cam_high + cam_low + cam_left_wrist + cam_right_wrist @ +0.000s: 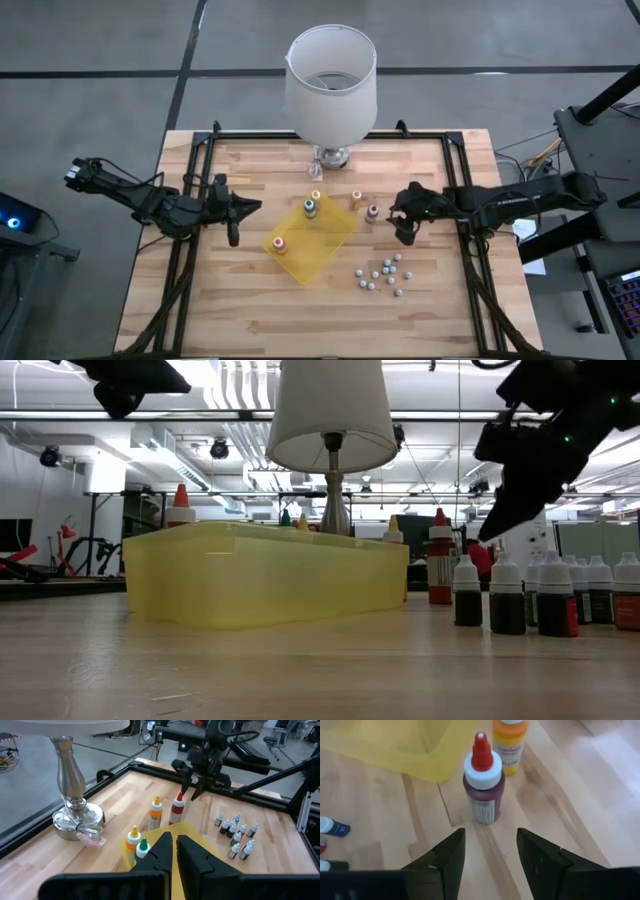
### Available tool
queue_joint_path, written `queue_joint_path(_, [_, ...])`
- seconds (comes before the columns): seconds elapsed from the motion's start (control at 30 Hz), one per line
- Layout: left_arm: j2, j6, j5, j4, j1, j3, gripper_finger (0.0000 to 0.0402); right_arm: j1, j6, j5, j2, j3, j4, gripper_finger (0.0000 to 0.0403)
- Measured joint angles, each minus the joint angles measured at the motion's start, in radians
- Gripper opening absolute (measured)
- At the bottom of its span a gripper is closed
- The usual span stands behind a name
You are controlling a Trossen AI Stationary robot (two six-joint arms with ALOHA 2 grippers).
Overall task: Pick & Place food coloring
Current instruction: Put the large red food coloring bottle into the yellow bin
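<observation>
Your right gripper point(487, 852) hangs just above the bench point(250, 300) with its jaws part open and nothing between them. Right in front of it stands the red-tipped food coloring bottle point(483, 782): dark magenta liquid, white collar, red nozzle. It has a pale label with small print you can't read. Just behind it is the orange-capped bottle point(510, 742); its label shows writing, too small to make out.

From above, those two bottles stand on bare wood just beside the yellow tray point(310, 240), between the tray and your right gripper. Three more food coloring bottles sit in the tray: green-capped point(309, 208), yellow-capped point(316, 196) and one at the tray's near-left end point(281, 245).

Your left gripper point(172, 855) is shut tight and holds nothing. It waits on the left of the bench, aimed at the tray.

The left wrist view gives you what the overhead doesn't: nozzle colours, and that the small cluster of little bottles point(235, 832) is dark vials with white caps. From overhead they only read as pale dots point(380, 272). The low view lines these vials up at right, and shows the tray wall hiding most of the bottles inside it. The lamp point(331, 85) stands at the bench's far edge; its silver base with a ribbon shows from overhead and in the left wrist view.
</observation>
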Motion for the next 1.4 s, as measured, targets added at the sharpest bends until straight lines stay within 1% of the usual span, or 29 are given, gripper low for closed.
queue_joint_path(0.17, [0.005, 0.000, 0.000, 0.027, 0.000, 0.000, 0.0000, 0.000, -0.088, 0.000, 0.022, -0.053, 0.146, 0.0171])
queue_joint_path(0.27, [0.005, 0.000, 0.000, 0.034, 0.002, 0.000, 0.0000, 0.000, -0.108, 0.000, 0.044, -0.079, 0.210, 0.0171])
queue_joint_path(0.43, [0.005, 0.000, 0.000, 0.041, 0.001, 0.000, 0.0000, 0.000, -0.119, -0.001, 0.094, -0.116, 0.259, 0.0171])
queue_joint_path(0.63, [0.007, 0.000, 0.000, 0.046, 0.002, 0.000, 0.0000, 0.000, -0.171, -0.002, 0.180, -0.118, 0.322, 0.0172])
queue_joint_path(0.77, [0.006, -0.001, 0.000, 0.048, 0.002, 0.000, 0.0000, 0.000, -0.145, -0.002, 0.243, -0.118, 0.376, 0.0188])
queue_joint_path(0.9, [0.006, -0.001, 0.000, 0.049, 0.002, 0.002, 0.0000, 0.000, -0.134, -0.001, 0.298, -0.109, 0.392, 0.0217])
queue_joint_path(1.03, [0.005, -0.001, 0.000, 0.051, 0.002, 0.002, 0.0000, 0.000, -0.147, -0.001, 0.335, -0.086, 0.421, 0.0246])
queue_joint_path(1.13, [0.005, -0.001, 0.000, 0.052, 0.002, 0.002, 0.0000, 0.000, -0.173, -0.001, 0.359, -0.069, 0.441, 0.0260])
queue_joint_path(1.27, [0.005, -0.001, 0.000, 0.052, 0.002, 0.002, 0.0000, -0.001, -0.172, 0.000, 0.402, -0.049, 0.444, 0.0267])
queue_joint_path(1.4, [0.005, -0.001, 0.000, 0.053, 0.002, 0.002, 0.0000, -0.001, -0.168, -0.001, 0.448, -0.040, 0.444, 0.0260])
